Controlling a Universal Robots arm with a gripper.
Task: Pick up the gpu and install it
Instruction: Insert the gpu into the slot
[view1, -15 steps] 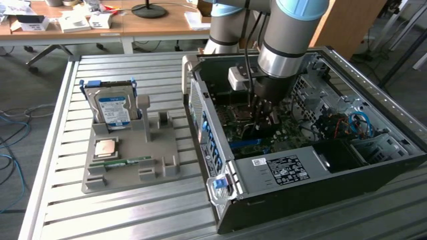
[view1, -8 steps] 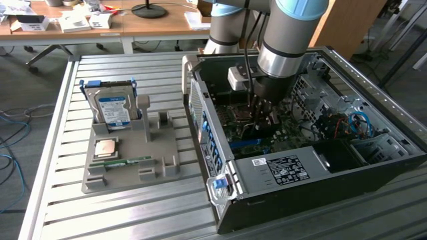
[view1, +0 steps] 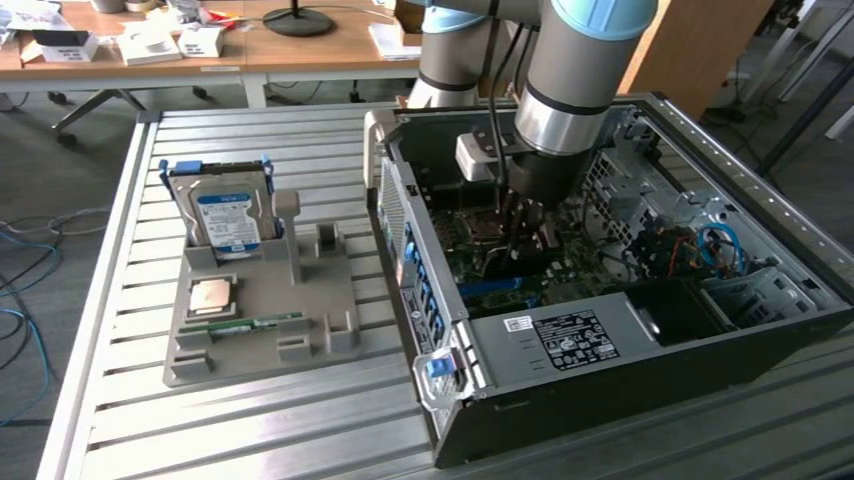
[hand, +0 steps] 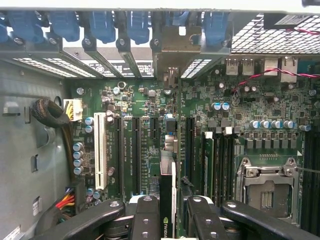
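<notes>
Black fingers of the gripper stand narrow, 1 on each side of the gpu, pressing on its 2 flat faces. The gpu is seen edge-on in the wrist view, a thin dark card with a green logo near the fingers. It stands upright over the green motherboard, in line with the long black expansion slots. Whether its lower edge sits in a slot cannot be told. Its silvery bracket reaches the back wall of the case, between the blue latches. A white slot lies beside the black ones, and the metal processor socket lies on the other side of the card.

From the exterior view, the arm reaches straight down into the open computer case, which lies on its side on a slatted metal table. To the exterior view's left of the case sits a grey holder. It carries a hard drive standing upright, a square processor chip lying flat, and a narrow green memory stick near its front edge. Farther back stands a wooden desk with small boxes on it.
</notes>
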